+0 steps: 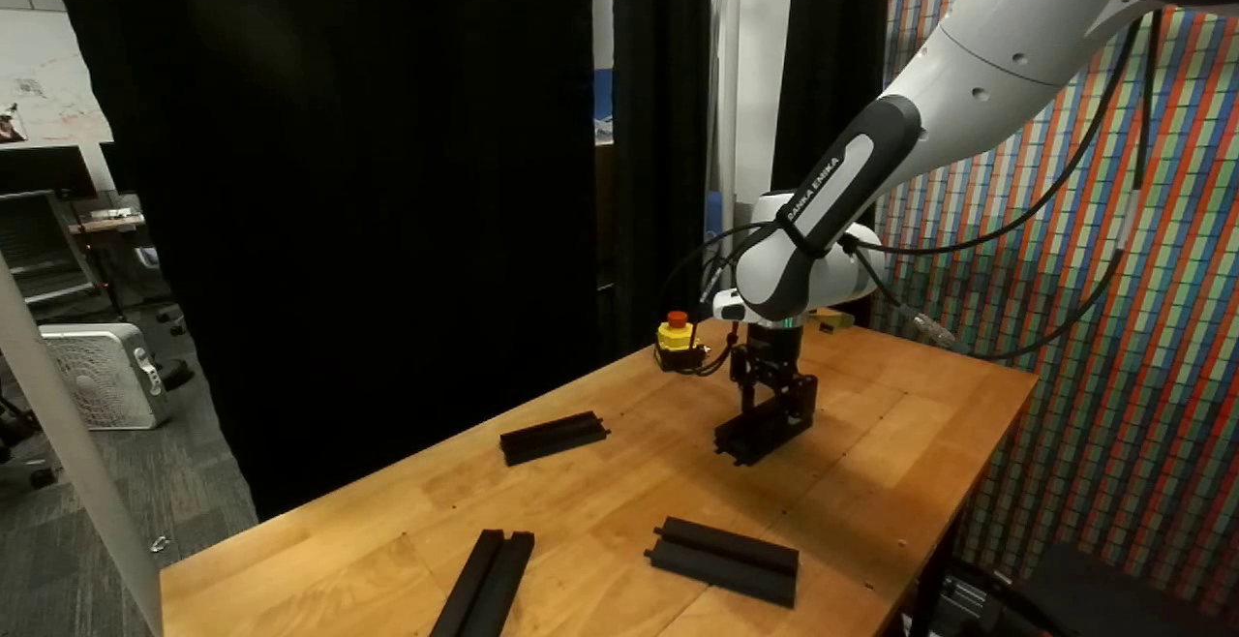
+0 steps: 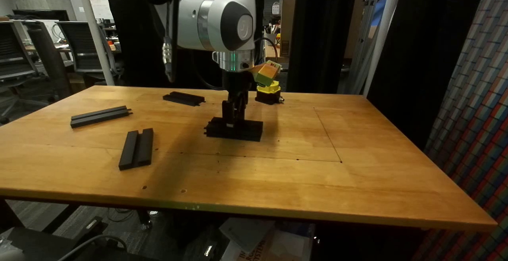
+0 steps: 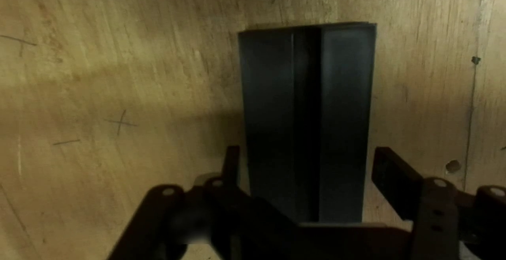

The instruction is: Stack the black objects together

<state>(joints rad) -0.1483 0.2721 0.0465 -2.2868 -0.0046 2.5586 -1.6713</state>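
Inside the parted claw (image 3: 306,157), black bar (image 3: 306,119)

Likely lab, robot arm (image 1: 997,71), office chairs (image 2: 84,47)

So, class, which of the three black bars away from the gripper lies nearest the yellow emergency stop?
The black bar closest to the black curtain; the other two bars lie farther from curtain and emergency stop alike.

At least four black bars (image 1: 728,561) — plus one yellow-and-red button (image 1: 677,335), one hand (image 3: 306,169), one wooden table (image 2: 357,189).
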